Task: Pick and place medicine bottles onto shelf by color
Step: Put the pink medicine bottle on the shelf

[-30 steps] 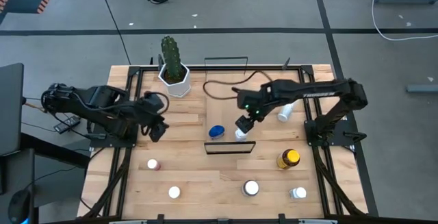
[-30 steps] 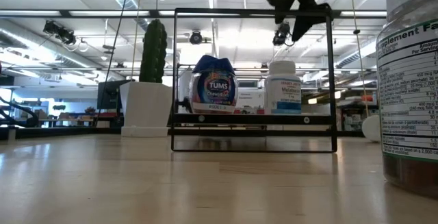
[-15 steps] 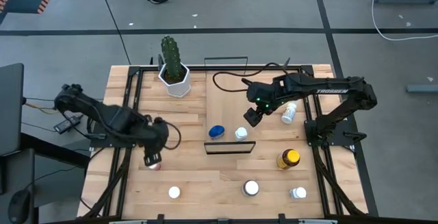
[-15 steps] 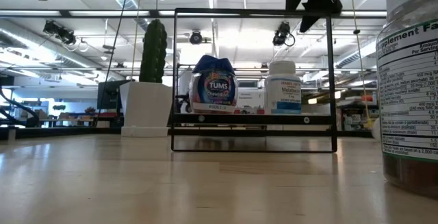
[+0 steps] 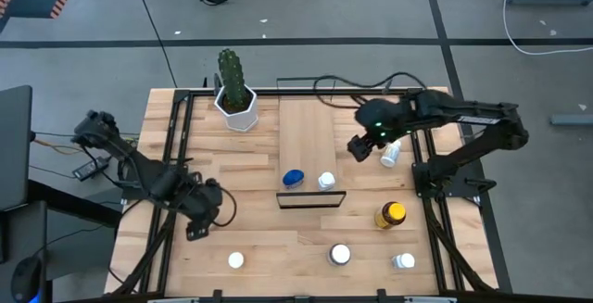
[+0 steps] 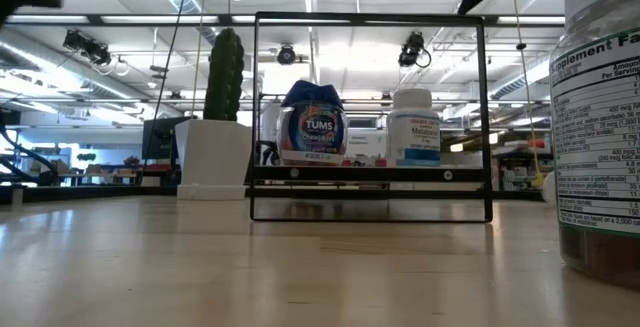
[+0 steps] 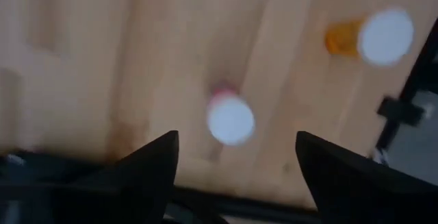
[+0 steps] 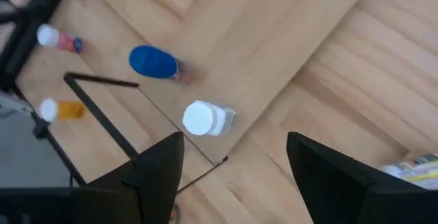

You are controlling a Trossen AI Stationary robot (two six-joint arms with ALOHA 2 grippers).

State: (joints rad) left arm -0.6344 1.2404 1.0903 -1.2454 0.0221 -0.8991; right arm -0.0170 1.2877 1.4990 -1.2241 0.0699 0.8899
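From above, the shelf [image 5: 309, 150] lies along the middle of the bench [image 5: 250, 238], with a blue-lidded bottle [image 5: 294, 178] and a white-capped bottle [image 5: 326, 181] side by side at its near end, just behind the black wire rail [image 5: 311, 200]. The left gripper [image 5: 196, 224] hangs over the bench's left part, the right gripper [image 5: 358, 147] over the bench to the right of the shelf, near a white bottle lying on its side [image 5: 390, 153]. An amber bottle with a yellow cap [image 5: 390, 214] and three white-capped ones stand along the front; a cactus in a white pot [image 5: 234, 90] stands at the back. At bench height, the blue-lidded bottle [image 6: 309, 125] and its white neighbour [image 6: 413, 127] stand inside the rail. Past the left wrist, the jaws are spread wide and empty above a pinkish bottle with a white cap [image 7: 229, 118]. Past the right wrist, the jaws also stand apart, holding nothing, above the bench beside the shelf.
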